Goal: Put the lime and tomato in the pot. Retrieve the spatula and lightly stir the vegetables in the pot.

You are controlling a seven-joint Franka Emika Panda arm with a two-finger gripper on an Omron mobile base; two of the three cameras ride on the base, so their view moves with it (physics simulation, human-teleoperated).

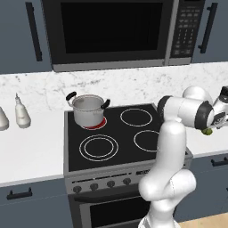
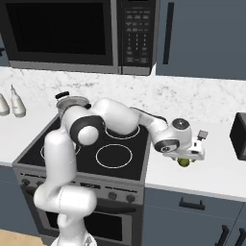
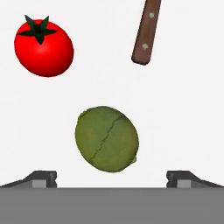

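The lime (image 3: 106, 139), dull green and oval, lies on the white counter right of the stove, also seen as the lime (image 2: 183, 162) and the lime (image 1: 206, 131). My gripper (image 3: 112, 178) hovers just above it, open, its fingertips (image 3: 43, 179) wide apart on either side and not touching. The red tomato (image 3: 43, 47) with a green stem lies beyond it to one side. The spatula's brown handle (image 3: 146, 33) lies nearby, its head out of frame. The steel pot (image 1: 88, 109) stands on the stove's back left burner, partly hidden by my arm as the pot (image 2: 72, 101).
Two white bottles (image 1: 21, 114) stand on the counter left of the stove. A microwave (image 1: 116, 31) hangs over the stove (image 1: 111, 142). A dark appliance (image 2: 239, 136) sits on the counter at the far right.
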